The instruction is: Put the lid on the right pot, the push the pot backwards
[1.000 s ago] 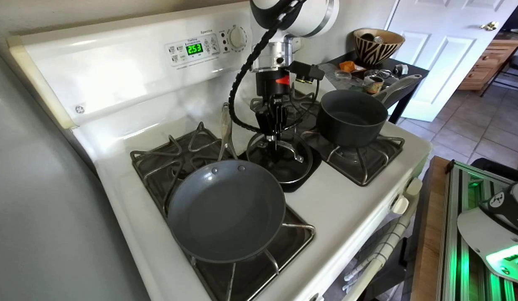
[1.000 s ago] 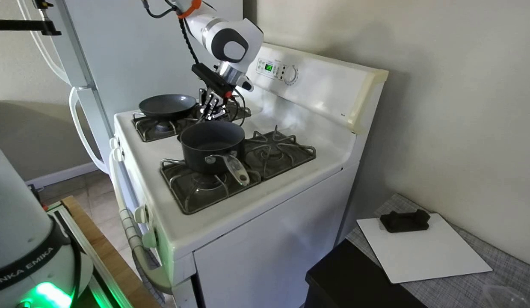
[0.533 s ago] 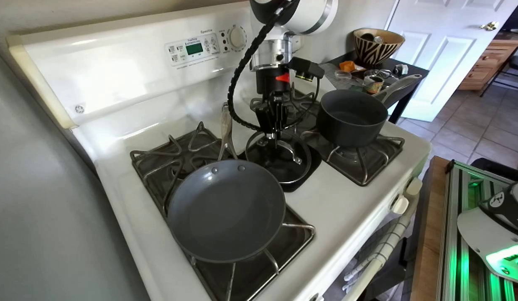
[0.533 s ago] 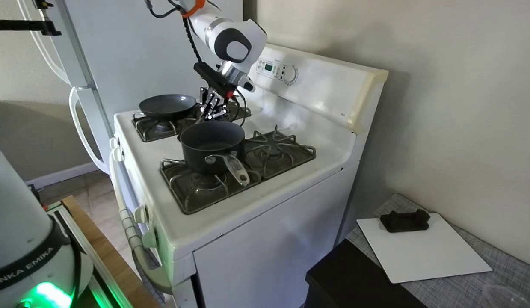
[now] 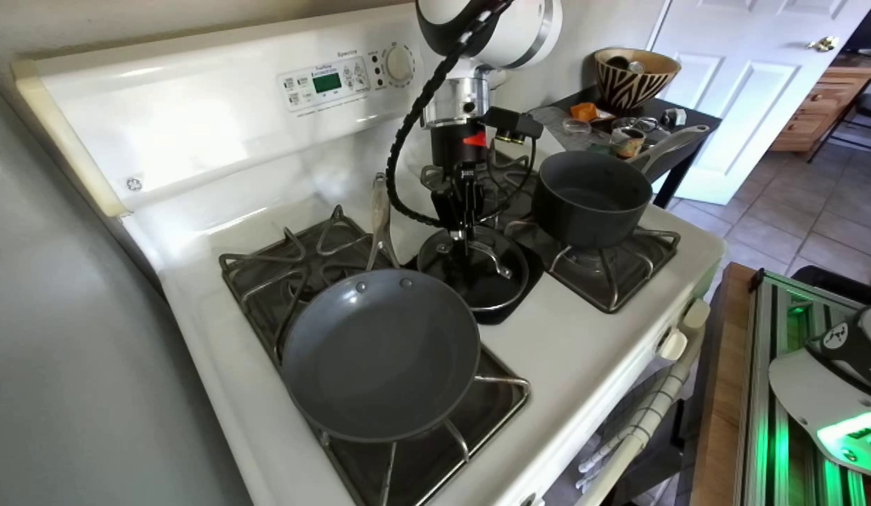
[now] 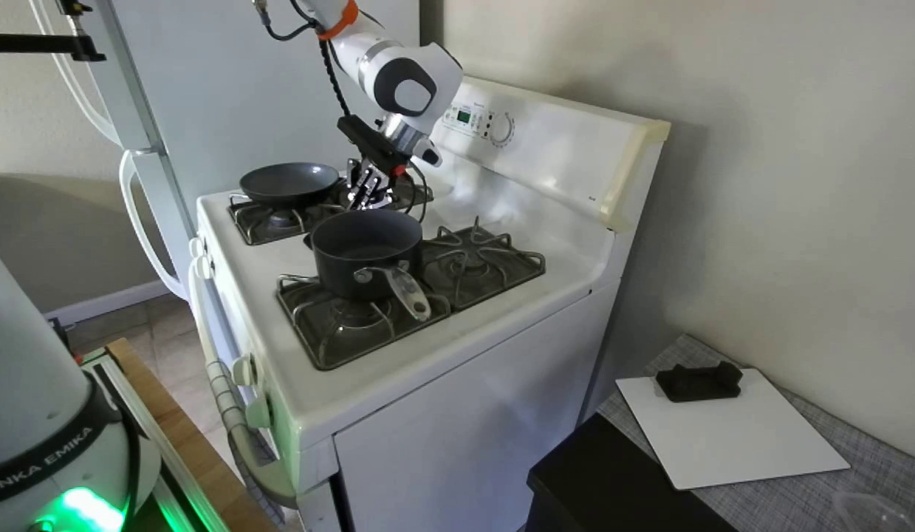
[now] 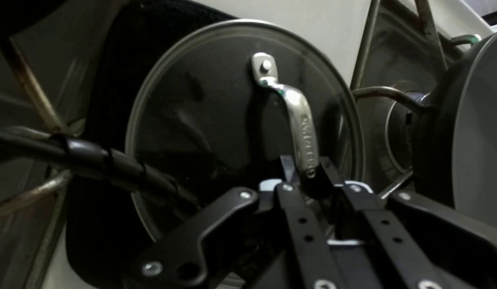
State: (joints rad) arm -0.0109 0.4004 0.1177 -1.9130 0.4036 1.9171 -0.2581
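The lid (image 5: 488,288) is round dark glass with a metal rim and an arched metal handle; it also shows in the wrist view (image 7: 216,116). My gripper (image 5: 466,242) is shut on the handle, with a fingertip on each side of it in the wrist view (image 7: 307,165). The lid is over a black pad; I cannot tell whether it touches. The right pot (image 5: 590,211), a dark grey saucepan with a long handle, stands uncovered on the front right burner. It also shows in an exterior view (image 6: 365,251), where it hides the lid.
A wide frying pan (image 5: 382,358) sits on the front left burner, close beside the lid. It edges into the wrist view (image 7: 481,140). Raised metal grates (image 6: 472,266) surround the burners. The stove's back panel (image 5: 217,119) rises behind. A cable loops beside the gripper.
My gripper and the lid have shifted together slightly to the right and down in an exterior view. The saucepan and the frying pan have not moved.
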